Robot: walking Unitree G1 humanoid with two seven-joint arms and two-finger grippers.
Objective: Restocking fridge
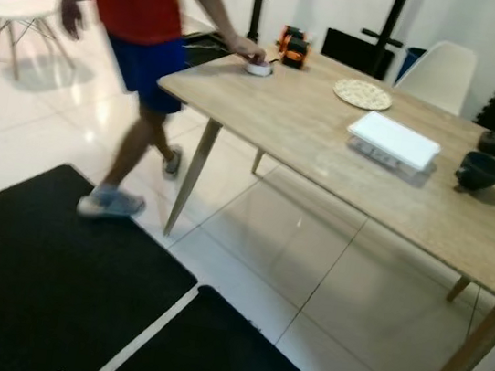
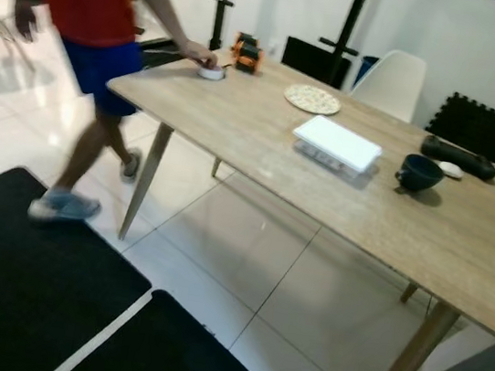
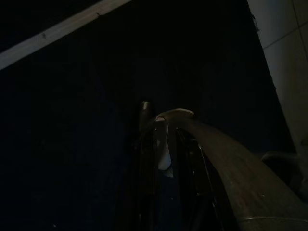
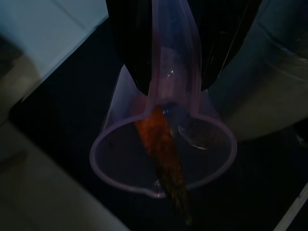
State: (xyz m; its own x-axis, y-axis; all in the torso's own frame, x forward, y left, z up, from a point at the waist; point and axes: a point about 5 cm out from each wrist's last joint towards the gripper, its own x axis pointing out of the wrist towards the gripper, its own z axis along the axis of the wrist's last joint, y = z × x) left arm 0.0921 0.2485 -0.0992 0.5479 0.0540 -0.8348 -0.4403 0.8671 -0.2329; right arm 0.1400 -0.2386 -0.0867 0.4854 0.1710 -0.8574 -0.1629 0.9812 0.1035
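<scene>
A person (image 1: 130,3) stood at my ten o'clock, hand on the table (image 1: 327,146). My left gripper (image 3: 154,144) held a pale thing in the dark. My right gripper (image 4: 175,72) pinched the clear jug (image 4: 163,154) by its rim, carrot (image 4: 163,159) inside, carried low for walking, I judged.

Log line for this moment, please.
right gripper: shut on clear jug handle, carrot inside | left gripper: holding a pale thing, dark | wooden table ahead | person at table's far corner
</scene>
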